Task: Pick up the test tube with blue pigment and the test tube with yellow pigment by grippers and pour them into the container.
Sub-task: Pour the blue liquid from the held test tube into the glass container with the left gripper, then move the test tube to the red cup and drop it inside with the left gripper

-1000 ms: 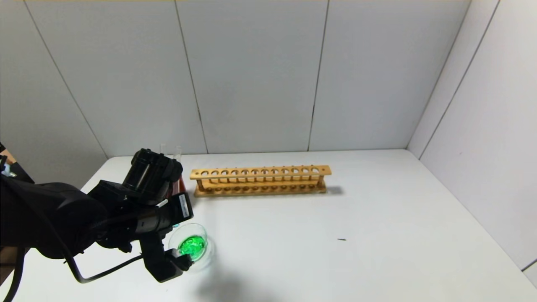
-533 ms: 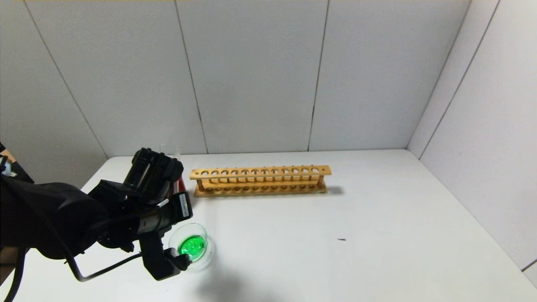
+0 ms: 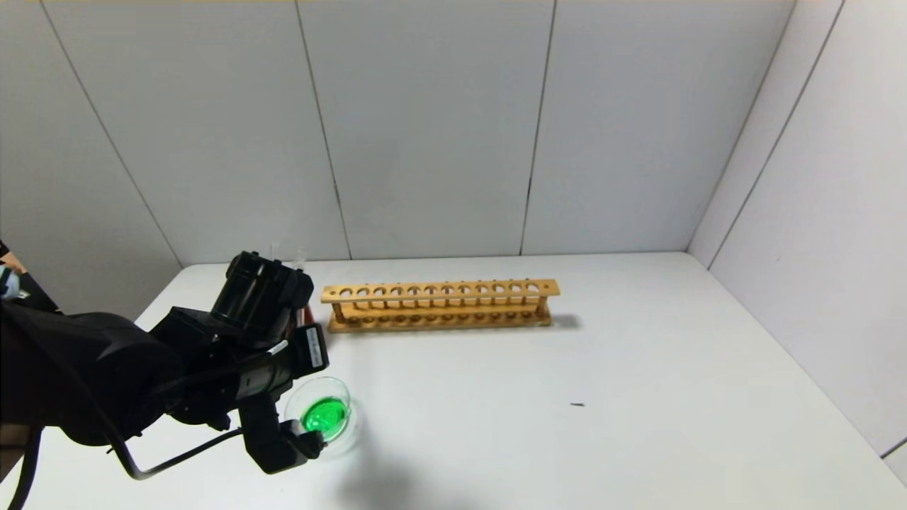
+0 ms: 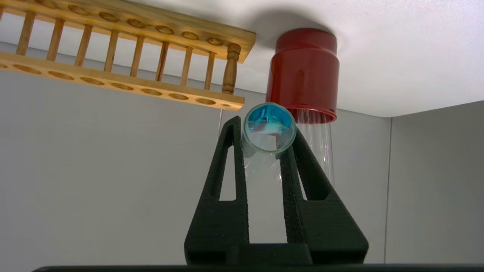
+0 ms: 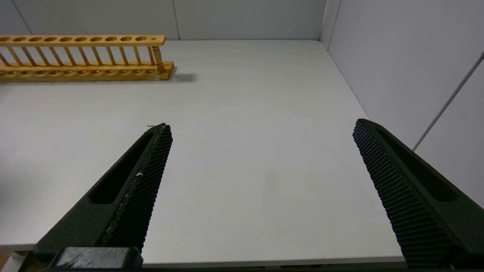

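Note:
My left gripper (image 3: 306, 443) hangs at the near edge of the container (image 3: 346, 397), a clear glass dish that holds bright green liquid (image 3: 324, 414). In the left wrist view the left gripper (image 4: 264, 126) is shut on the test tube with blue pigment (image 4: 269, 120), which shows end-on with teal-blue inside. The gripper hides the tube in the head view. The test tube with yellow pigment is out of view. My right gripper (image 5: 261, 124) is open and empty above the table's front right part; it does not show in the head view.
A wooden tube rack (image 3: 439, 304) stands empty at the back middle, also in the left wrist view (image 4: 124, 56) and right wrist view (image 5: 83, 56). A dark red cup (image 4: 302, 75) with colourless tubes (image 4: 321, 143) stands left of the rack, behind my left arm.
My left arm has shifted only very slightly by the dish. The green liquid in the dish has gone from swirled to an even pool.

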Robot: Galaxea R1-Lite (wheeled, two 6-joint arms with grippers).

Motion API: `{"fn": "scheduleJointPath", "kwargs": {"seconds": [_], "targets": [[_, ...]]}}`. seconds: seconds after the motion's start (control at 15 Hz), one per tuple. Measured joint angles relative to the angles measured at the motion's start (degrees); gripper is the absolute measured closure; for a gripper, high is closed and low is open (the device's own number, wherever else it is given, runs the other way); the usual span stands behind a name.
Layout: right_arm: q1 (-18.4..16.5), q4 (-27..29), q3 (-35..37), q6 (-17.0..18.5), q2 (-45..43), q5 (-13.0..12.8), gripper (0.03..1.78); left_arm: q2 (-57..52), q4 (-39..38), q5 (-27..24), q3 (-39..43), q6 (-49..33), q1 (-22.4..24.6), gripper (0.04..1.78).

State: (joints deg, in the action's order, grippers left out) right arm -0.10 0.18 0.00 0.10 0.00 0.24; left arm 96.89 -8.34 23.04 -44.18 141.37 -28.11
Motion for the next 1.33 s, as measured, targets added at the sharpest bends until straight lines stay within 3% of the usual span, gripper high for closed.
{"fn": "scheduleJointPath", "kwargs": {"seconds": [0.27,0.47,0.73,1.0,1.13,1.33], "targets": [[0.0,0.0,0.0,0.0,0.0,0.0,0.06,-1.6,-2.7,-2.5,-1.8,-2.6,-0.1,1.51],[0.0,0.0,0.0,0.0,0.0,0.0,0.06,-6.7,-4.1,-4.9,-3.6,-10.5,-0.1,1.51],[0.0,0.0,0.0,0.0,0.0,0.0,0.06,-16.7,-0.5,-2.6,-7.2,-32.5,0.9,1.51],[0.0,0.0,0.0,0.0,0.0,0.0,0.06,-24.8,6.1,-1.3,-9.4,-55.2,5.6,1.51],[0.0,0.0,0.0,0.0,0.0,0.0,0.06,-25.9,6.7,-2.3,-10.4,-65.5,7.7,1.51],[0.0,0.0,0.0,0.0,0.0,0.0,0.06,-25.7,11.0,-8.4,-12.7,-82.8,10.0,1.51]]}}
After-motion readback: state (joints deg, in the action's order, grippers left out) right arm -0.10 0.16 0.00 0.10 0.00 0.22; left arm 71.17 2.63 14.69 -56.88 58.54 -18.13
